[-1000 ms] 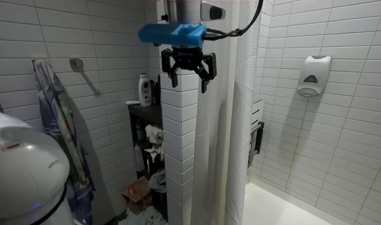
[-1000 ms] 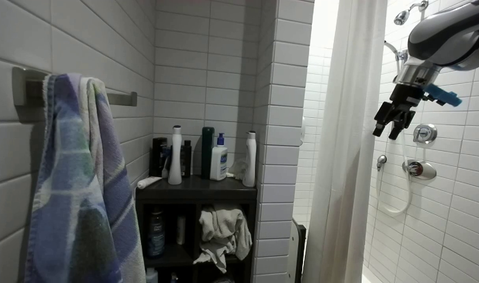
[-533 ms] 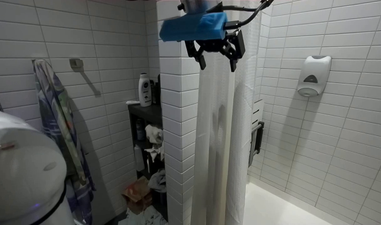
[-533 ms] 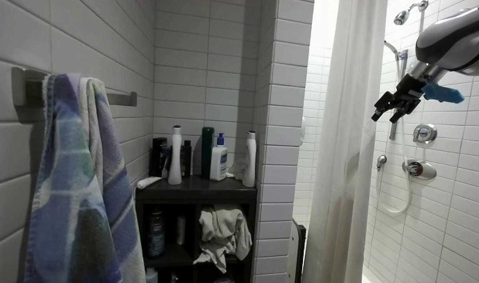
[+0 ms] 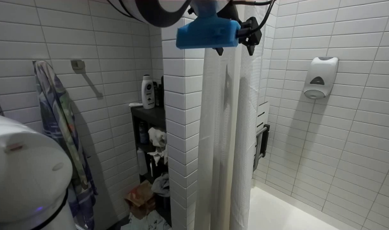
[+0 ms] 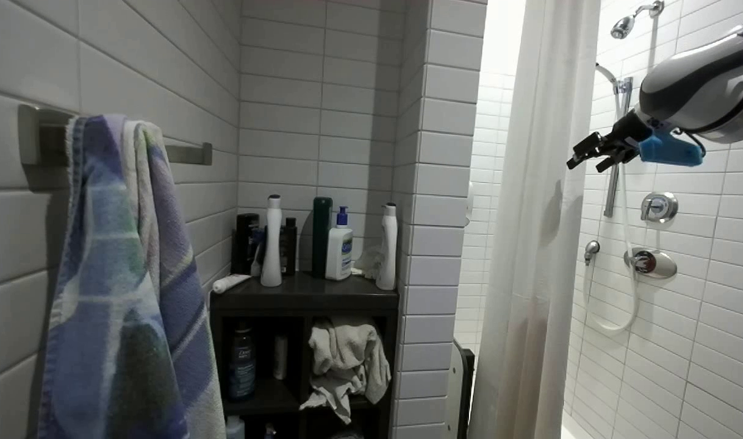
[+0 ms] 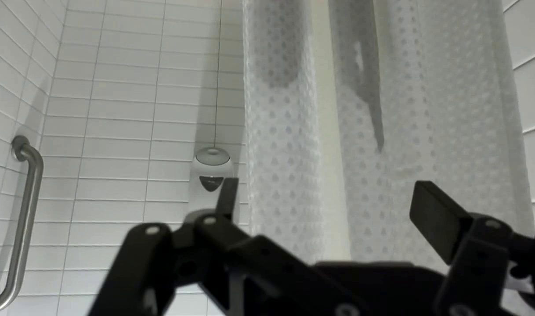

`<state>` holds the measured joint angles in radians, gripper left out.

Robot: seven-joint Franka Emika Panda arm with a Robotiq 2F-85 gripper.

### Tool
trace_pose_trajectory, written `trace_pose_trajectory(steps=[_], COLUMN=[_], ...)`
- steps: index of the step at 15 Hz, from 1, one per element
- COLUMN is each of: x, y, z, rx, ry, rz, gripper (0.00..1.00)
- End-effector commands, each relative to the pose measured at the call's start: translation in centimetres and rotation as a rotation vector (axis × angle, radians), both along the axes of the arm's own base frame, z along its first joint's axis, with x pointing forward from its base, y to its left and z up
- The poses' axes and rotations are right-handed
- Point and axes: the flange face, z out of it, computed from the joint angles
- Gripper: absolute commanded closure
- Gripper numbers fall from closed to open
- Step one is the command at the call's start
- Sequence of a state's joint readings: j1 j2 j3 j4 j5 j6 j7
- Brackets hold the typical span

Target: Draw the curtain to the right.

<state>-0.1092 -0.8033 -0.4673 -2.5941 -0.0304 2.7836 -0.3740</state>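
Evidently, your curtain [image 6: 530,244] hangs bunched, the tiled column [image 6: 441,177] at nine o'clock from it in both exterior views; your gripper [image 7: 329,197] faces it, fingers [image 7: 439,219] spread, pinching nothing, so the whole pull seems unstarted.

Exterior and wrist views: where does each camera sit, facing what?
In an exterior view: camera behind the fingers, facing the curtain and wall dispenser; rounded white robot part lower left, blue housing at top.
In an exterior view: camera close to the towel, facing the dark shelf; arm and fingers at right.
Wrist view: camera just behind the fingers, which stand apart along the bottom; faces curtain and wall dispenser, the latter upside down.
Both exterior views share curtain, shelf, towel, fingers.
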Motion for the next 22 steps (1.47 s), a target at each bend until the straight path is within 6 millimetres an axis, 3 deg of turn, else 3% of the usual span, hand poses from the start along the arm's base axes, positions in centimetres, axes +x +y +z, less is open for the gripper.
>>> trace_pose_trajectory(steps=[1,7,8,11,17,19,22], x=[0.2,0.7,0.7,0.7,0.5,0.2,-0.3], y=[0.2,0.3,0.3,0.2,-0.5,-1.1,-2.1], z=[-0.6,-1.6,-1.6,-1.8,-1.5,-1.4,-1.8], rx=[-0.020,-0.029,-0.028,-0.025,-0.047,-0.049,-0.032], ry=[-0.093,-0.144,-0.147,-0.150,-0.171,-0.186,-0.192], rz=[0.005,0.016,0.016,0.012,-0.037,-0.083,-0.168], gripper=[0.00,0.00,0.25,0.39,0.88,0.99,1.00])
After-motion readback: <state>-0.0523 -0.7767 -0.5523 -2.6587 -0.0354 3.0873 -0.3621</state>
